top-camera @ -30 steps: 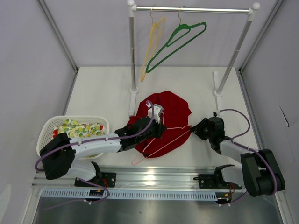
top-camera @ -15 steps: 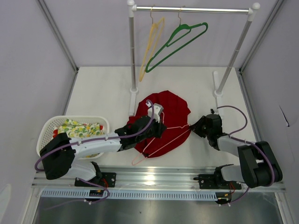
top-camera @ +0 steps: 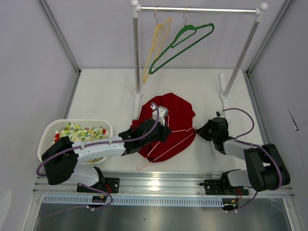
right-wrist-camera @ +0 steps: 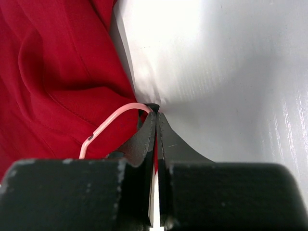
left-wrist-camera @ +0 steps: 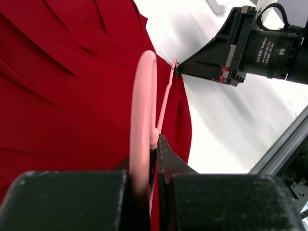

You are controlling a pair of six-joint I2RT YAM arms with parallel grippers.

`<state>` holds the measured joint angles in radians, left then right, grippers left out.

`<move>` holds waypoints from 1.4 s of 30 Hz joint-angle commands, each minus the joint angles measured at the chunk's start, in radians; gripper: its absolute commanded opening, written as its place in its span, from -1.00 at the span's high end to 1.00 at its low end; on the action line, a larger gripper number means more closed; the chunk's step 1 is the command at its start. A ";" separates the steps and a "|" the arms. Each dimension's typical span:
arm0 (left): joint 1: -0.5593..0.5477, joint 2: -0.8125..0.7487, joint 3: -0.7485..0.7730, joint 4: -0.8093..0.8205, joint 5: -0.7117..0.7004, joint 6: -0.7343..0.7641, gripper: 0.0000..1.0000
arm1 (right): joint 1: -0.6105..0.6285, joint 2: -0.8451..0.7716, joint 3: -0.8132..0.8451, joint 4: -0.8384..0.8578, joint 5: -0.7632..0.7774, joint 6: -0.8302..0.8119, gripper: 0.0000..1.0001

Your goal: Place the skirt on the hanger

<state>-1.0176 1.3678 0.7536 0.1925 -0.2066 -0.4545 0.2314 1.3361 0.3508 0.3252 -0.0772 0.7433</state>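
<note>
The deep-red skirt (top-camera: 175, 113) lies spread on the table's middle. The pale pink hanger (top-camera: 166, 150) lies across its near part, hook up at my left gripper. My left gripper (top-camera: 163, 131) is over the skirt, shut on the hanger's wire (left-wrist-camera: 143, 101); its fingertips (left-wrist-camera: 166, 156) pinch the pink wire. My right gripper (top-camera: 198, 131) is at the skirt's right edge, jaws shut, with red skirt fabric (right-wrist-camera: 57, 72) showing between them. The hanger's bent end (right-wrist-camera: 115, 115) touches its fingertips (right-wrist-camera: 166, 139). The right gripper also shows in the left wrist view (left-wrist-camera: 180, 71).
A white basket (top-camera: 53, 127) holding a floral cloth (top-camera: 84, 133) stands at the left. A clothes rack (top-camera: 197, 9) stands at the back with a yellow hanger (top-camera: 159, 41) and a green hanger (top-camera: 185, 43). Its feet (top-camera: 137, 91) flank the skirt.
My right gripper has moved only a little, staying at the skirt's right edge and the hanger's end. The left arm, skirt and hanger have stayed put.
</note>
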 commanded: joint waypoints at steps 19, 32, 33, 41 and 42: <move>0.013 0.007 0.006 -0.082 0.002 0.025 1.00 | 0.022 -0.236 0.031 -0.172 0.076 -0.064 1.00; 0.010 0.013 -0.020 0.018 0.190 0.063 1.00 | 0.049 -0.244 0.066 -0.212 0.102 -0.093 1.00; 0.010 0.013 -0.020 0.018 0.199 0.066 1.00 | 0.049 -0.241 0.070 -0.215 0.103 -0.094 1.00; 0.010 0.028 -0.016 0.027 0.289 0.074 1.00 | 0.066 -0.244 0.103 -0.235 0.108 -0.107 1.00; 0.010 0.028 -0.017 0.038 0.299 0.068 1.00 | 0.069 -0.247 0.105 -0.239 0.119 -0.110 1.00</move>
<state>-1.0073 1.3743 0.7483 0.2531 -0.0078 -0.4000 0.2890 1.1015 0.3992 0.0555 0.0048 0.6525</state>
